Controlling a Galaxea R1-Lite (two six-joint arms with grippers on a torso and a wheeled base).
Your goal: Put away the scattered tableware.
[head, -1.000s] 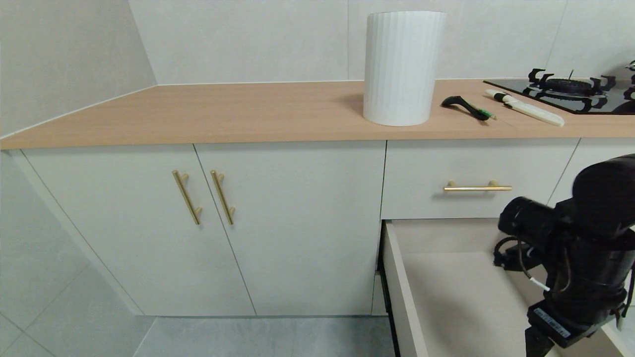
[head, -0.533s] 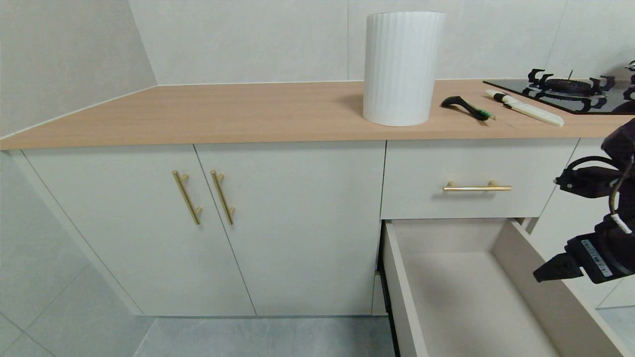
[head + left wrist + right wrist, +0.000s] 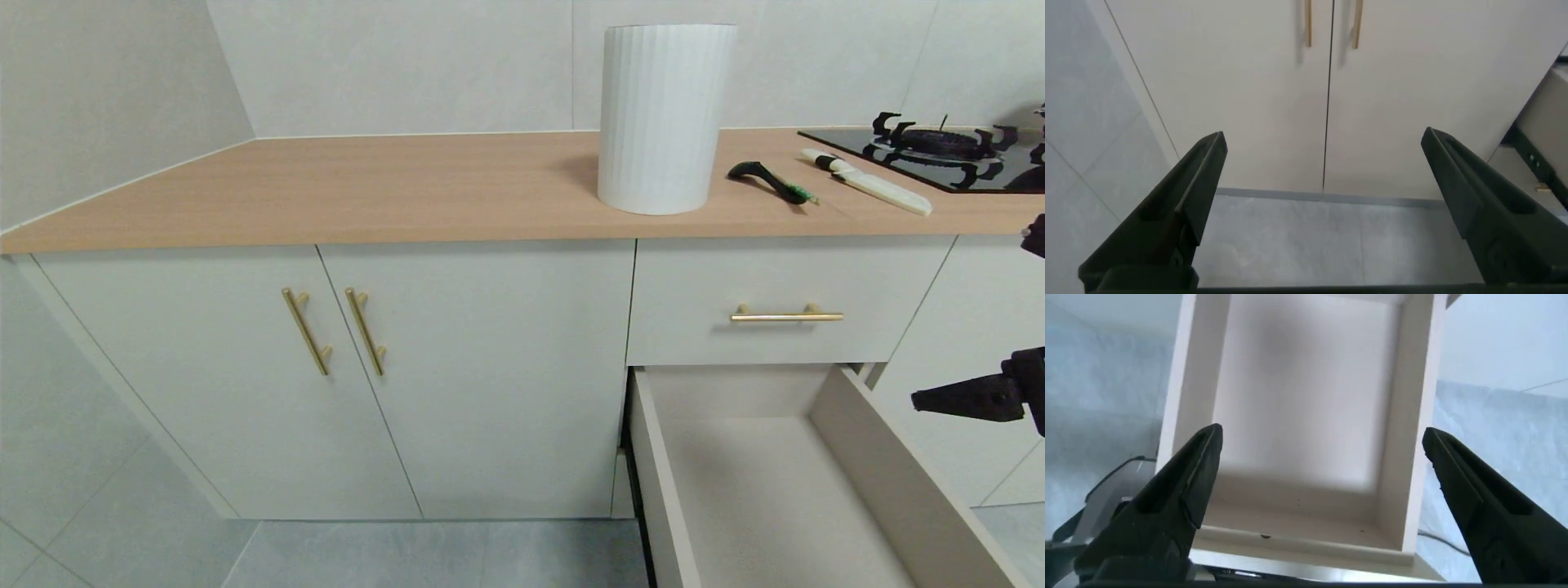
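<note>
Gaping right pincer (image 3: 1321, 433) near open drawer (image 3: 1417, 416); knife (image 3: 869, 181), black-handled tool (image 3: 767, 179) on countertop (image 3: 408, 188).

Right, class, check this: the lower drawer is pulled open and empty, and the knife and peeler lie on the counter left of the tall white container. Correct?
One slip: the head view shows the peeler and the knife lying on the counter right of the tall white container. The lower drawer is indeed pulled open and empty.
</note>
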